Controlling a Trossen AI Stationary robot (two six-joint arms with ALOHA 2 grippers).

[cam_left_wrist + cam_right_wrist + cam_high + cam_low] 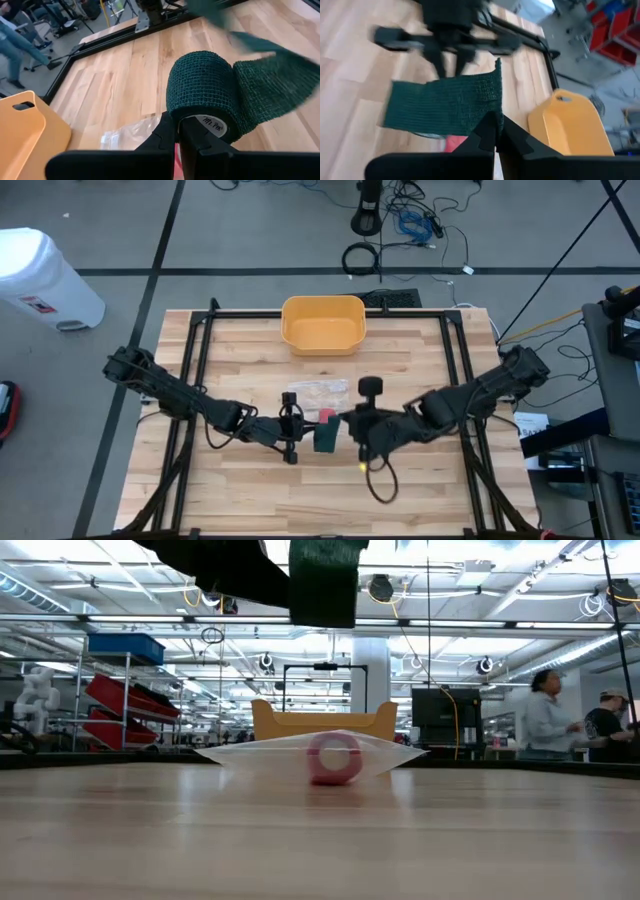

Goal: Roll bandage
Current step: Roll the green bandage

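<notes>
Dark left gripper [177, 131] fingers clamp the core of the dark green woven bandage roll [202, 92], held above the table beside the pink tape roll [334, 758]. Right gripper [495, 127] pinches its loose tail. Soft, light, stretchy fabric: best held by the edge, under tension.

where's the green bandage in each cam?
High: green bandage at table centre, between both grippers.
Low: hanging at top centre, above the pink roll.
Left wrist: roll fills centre, strip trailing off.
Right wrist: flat strip across centre.
Shared landmark: yellow bin.
</notes>
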